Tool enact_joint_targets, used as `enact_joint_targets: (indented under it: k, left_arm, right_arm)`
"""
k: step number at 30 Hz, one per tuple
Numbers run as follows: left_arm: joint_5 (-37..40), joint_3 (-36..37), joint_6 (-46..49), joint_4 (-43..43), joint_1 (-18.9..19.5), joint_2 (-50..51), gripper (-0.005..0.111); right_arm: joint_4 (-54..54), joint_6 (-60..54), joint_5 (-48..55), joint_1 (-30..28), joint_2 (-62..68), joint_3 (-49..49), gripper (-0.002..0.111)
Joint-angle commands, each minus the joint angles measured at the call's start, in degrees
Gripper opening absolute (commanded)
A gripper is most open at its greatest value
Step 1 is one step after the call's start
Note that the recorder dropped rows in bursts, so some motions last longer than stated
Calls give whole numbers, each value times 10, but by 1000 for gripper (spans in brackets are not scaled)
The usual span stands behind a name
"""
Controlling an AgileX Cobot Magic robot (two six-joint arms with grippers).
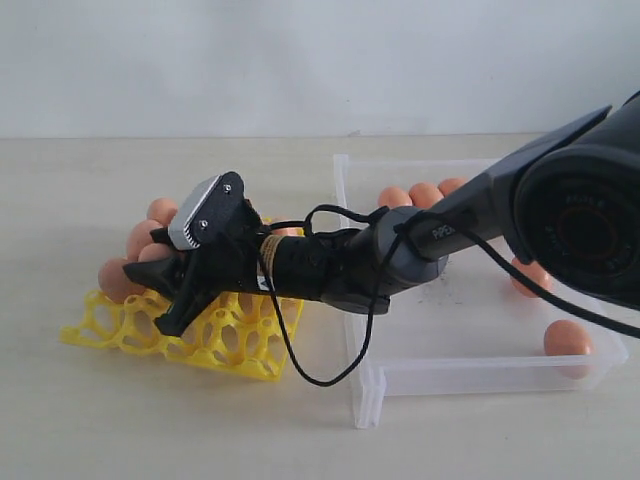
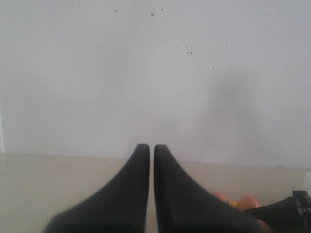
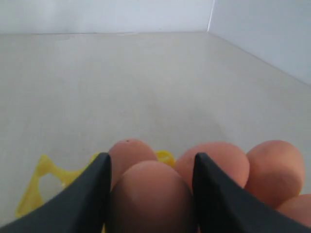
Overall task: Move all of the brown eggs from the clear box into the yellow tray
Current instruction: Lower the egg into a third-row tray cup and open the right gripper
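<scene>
The right gripper's (image 3: 151, 159) fingers (image 3: 90, 196) clasp one brown egg (image 3: 148, 194) over the yellow tray (image 1: 130, 332), close beside seated eggs (image 3: 274, 167). The clear box (image 1: 480, 376) beside the tray holds more eggs (image 1: 568, 338). The left gripper (image 2: 151, 150) is clenched, empty.

Legible marking: one item only. Short white lettering stands on the dark arm link (image 1: 437, 232) behind the right gripper (image 1: 150, 295). It is too small to read reliably and is possibly a brand name. Faint ring lettering on the lens housing (image 1: 585, 225), farther back, is illegible.
</scene>
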Motion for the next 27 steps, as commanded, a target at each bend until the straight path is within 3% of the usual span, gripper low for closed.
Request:
enact_joint_targets:
  k: [1,9,15,19,22,25,27]
  left_arm:
    - [-3,-2,2,-3,-2,-1,4]
    - [-3,-2,2,-3,-2,-1,4]
    - [-3,-2,2,-3,-2,-1,4]
    - [-3,-2,2,-3,-2,-1,4]
    - [-3,-2,2,-3,-2,-1,4]
    - [-3,-2,2,-3,-2,-1,4]
    - [-3,-2,2,-3,-2,-1,4]
  right_arm:
    - [-9,83,54,0,-4,-35,0]
    - [-127,125,70,0,-4,-53,0]
    - [-136,127,151,0,-4,-53,0]
    - [-135,130,142,0,-4,-53,4]
    - [-135,131,138,0,-4,-53,22]
    - [-122,131,138,0,-4,-53,51]
    - [-89,128,138,0,-5,-53,77]
